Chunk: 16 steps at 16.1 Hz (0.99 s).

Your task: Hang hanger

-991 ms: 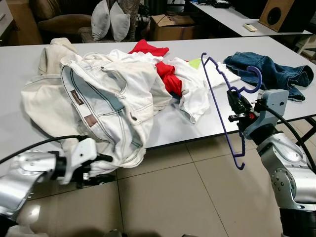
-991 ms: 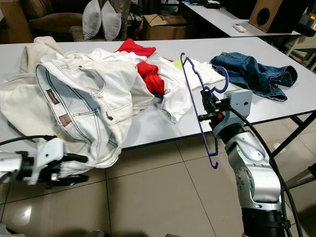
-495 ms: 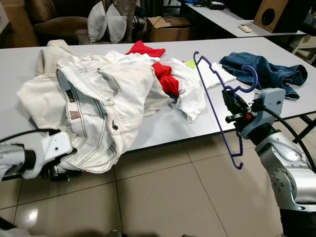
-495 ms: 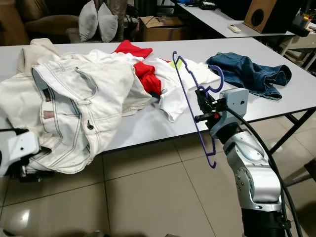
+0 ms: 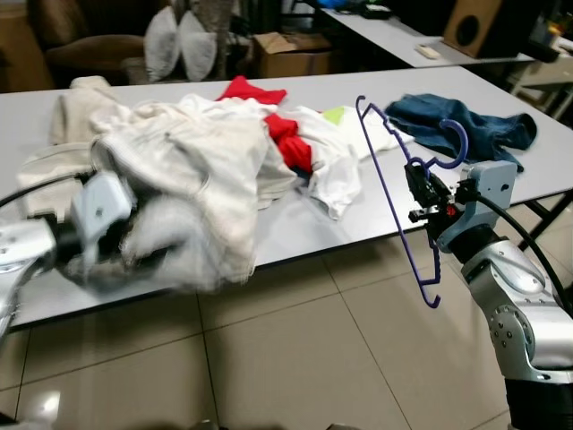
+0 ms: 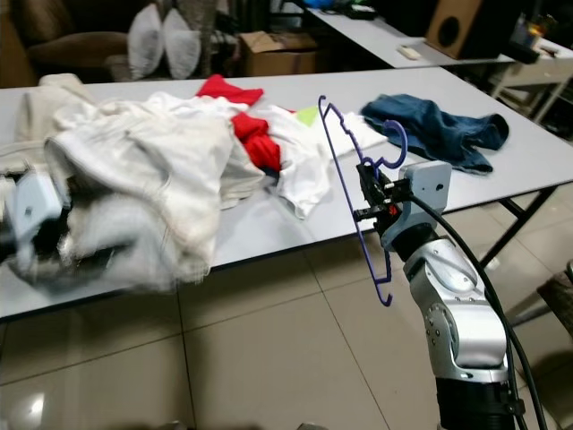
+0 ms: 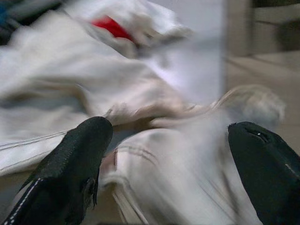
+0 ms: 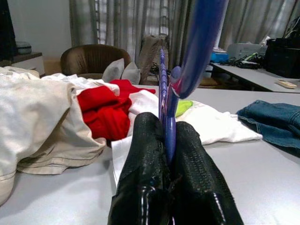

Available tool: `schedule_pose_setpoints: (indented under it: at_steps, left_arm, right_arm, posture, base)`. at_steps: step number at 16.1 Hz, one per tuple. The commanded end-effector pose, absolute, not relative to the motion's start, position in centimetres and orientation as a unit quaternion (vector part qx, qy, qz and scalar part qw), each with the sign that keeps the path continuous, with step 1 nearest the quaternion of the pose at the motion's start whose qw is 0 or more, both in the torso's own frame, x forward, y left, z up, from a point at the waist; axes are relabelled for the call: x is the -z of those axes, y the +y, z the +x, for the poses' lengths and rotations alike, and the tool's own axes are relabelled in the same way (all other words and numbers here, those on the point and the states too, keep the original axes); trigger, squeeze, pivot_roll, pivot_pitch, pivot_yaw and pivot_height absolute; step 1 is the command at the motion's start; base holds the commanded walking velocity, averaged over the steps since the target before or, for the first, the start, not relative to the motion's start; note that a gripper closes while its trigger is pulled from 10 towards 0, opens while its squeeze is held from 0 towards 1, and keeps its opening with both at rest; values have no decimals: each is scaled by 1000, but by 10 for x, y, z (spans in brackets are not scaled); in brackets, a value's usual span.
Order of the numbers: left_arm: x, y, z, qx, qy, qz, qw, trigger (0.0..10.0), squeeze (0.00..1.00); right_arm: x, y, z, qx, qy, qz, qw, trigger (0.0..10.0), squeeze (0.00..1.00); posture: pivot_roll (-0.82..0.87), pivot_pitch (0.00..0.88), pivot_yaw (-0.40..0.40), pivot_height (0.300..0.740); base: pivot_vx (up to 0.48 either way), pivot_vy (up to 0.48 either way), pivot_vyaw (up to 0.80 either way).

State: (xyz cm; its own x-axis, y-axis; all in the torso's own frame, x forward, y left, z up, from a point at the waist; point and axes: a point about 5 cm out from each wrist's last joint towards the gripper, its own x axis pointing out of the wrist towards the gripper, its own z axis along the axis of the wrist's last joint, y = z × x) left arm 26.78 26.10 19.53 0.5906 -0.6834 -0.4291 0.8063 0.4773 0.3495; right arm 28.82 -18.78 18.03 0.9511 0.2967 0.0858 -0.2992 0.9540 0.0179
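A purple plastic hanger (image 5: 463, 148) stands nearly upright in front of the table's near edge, on the right. My right gripper (image 5: 419, 190) is shut on it just below the hook; in the right wrist view the fingers (image 8: 140, 154) pinch the purple hanger (image 8: 201, 28). A pair of white jeans (image 5: 206, 161) lies heaped on the left of the table and hangs over its edge. My left gripper (image 7: 168, 140) is open, its fingers (image 7: 79, 154) wide apart with the jeans' cloth between them. That arm (image 5: 98, 210) is blurred.
The grey table (image 5: 304, 224) also carries a red garment (image 5: 286, 143), a white shirt (image 5: 336, 170) and blue jeans (image 5: 466, 121) at the far right. Behind it stand a cardboard box (image 5: 291, 54), cushions (image 5: 175, 45) and a speaker (image 5: 479, 27). Tiled floor (image 5: 295, 358) lies in front.
My left arm has risen from below the table edge to the hanging part of the white jeans and is blurred in motion. The camera has shifted. The right gripper keeps the hanger in place.
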Motion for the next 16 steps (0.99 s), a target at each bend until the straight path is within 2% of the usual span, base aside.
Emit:
schedule_pose_setpoints:
  at_steps: [1, 4, 5, 7, 9, 10, 11, 12, 16]
  left_arm:
    - [-196, 258, 263, 465, 132, 241, 842, 10000, 1000]
    - [-207, 259, 251, 522, 163, 217, 808, 10000, 1000]
    - [-209, 258, 251, 524, 156, 202, 813, 10000, 1000]
    - [-208, 268, 267, 432, 144, 142, 879, 10000, 1000]
    - [-194, 278, 275, 368, 170, 93, 909, 10000, 1000]
    - [-182, 285, 274, 327, 209, 62, 919, 10000, 1000]
    - [-173, 286, 269, 319, 233, 26, 918, 10000, 1000]
    - [-167, 282, 260, 326, 240, -33, 914, 10000, 1000]
    - [-161, 290, 257, 259, 233, -119, 930, 10000, 1000]
  right_arm:
    - [-184, -189, 287, -151, -48, 14, 987, 10000, 0]
    - [-183, -192, 288, -146, -49, 11, 988, 10000, 0]
    - [-183, -192, 288, -146, -50, 11, 988, 10000, 0]
    - [-183, -190, 289, -146, -52, 13, 988, 10000, 0]
    - [-183, -188, 288, -149, -52, 15, 987, 10000, 0]
    - [-182, -186, 287, -151, -52, 16, 987, 10000, 0]
    - [-181, -185, 286, -152, -51, 18, 987, 10000, 0]
    - [-181, -185, 286, -152, -51, 19, 987, 10000, 0]
    - [-180, -183, 286, -155, -47, 22, 987, 10000, 0]
  posture:
    - [-136, 0, -37, 740]
    - [-128, 0, -31, 740]
    - [-128, 0, -29, 740]
    - [-127, 0, -24, 740]
    - [-128, 0, -22, 740]
    - [-130, 0, -21, 740]
    - [-129, 0, -21, 740]
    - [-132, 0, -20, 740]
    - [-125, 0, -32, 740]
  base:
    - [0, 0, 0]
    - [0, 0, 0]
    - [0, 0, 0]
    - [0, 0, 0]
    - [0, 0, 0]
    - [0, 0, 0]
    - [0, 0, 0]
    - [0, 0, 0]
    - [0, 0, 0]
